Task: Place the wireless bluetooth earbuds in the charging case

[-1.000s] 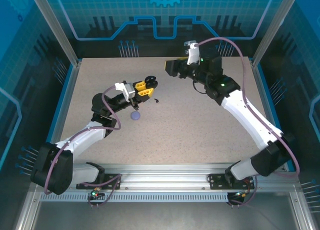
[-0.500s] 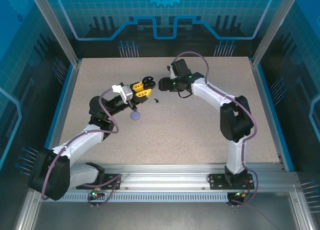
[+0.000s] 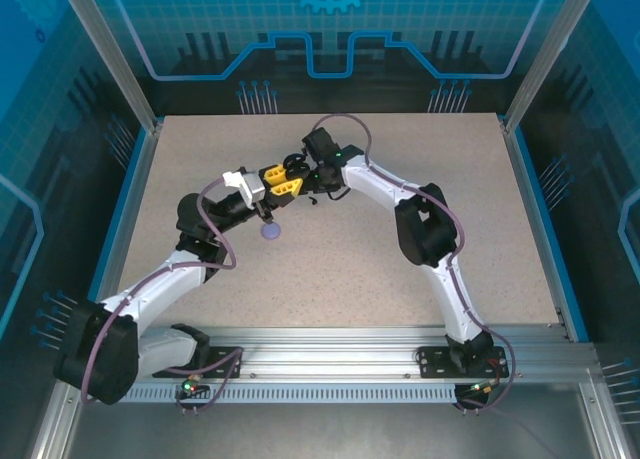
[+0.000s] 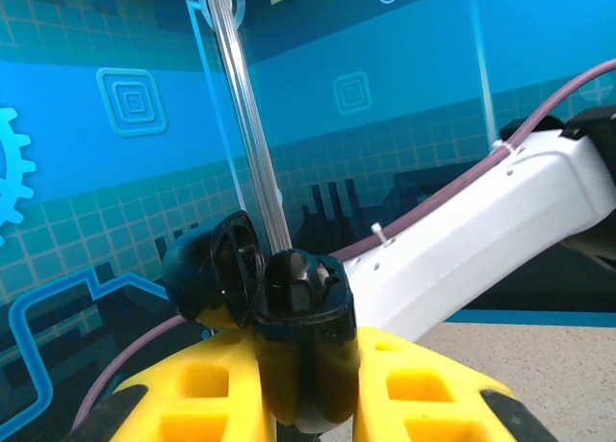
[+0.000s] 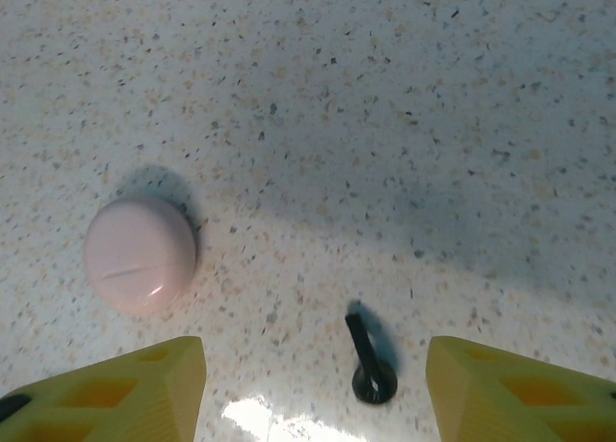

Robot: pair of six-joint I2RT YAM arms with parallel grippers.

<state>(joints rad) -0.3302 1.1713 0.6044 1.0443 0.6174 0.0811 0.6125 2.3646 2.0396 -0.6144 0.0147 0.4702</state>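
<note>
A tiny black earbud [image 5: 371, 370] with a thin stem lies flat on the speckled bench [image 3: 350, 279]. It sits right between the two yellow fingers [image 5: 125, 389] of the right gripper [image 5: 313, 370]. That gripper is wide open and holds nothing. It hangs just over the earbud and is not touching it, as far as I can see. The left gripper [image 4: 306, 394] is squeezed tight on a shiny black plastic charging case [image 4: 303, 326]. It holds the case up in the air, close to the right gripper, with the round lid [image 4: 214, 269] flipped open to one side. A pale pinkish round closed case [image 5: 141, 254] rests on the bench a little way from the earbud. The earbud is probably very light, hard and smooth, so it could slip or flick away if it is pinched badly. I think the best place to grab it is across the fat round end or the top of the stem. The fingers should come straight down and close gently. After that it would need turning so the stem goes first into the open case.
</note>
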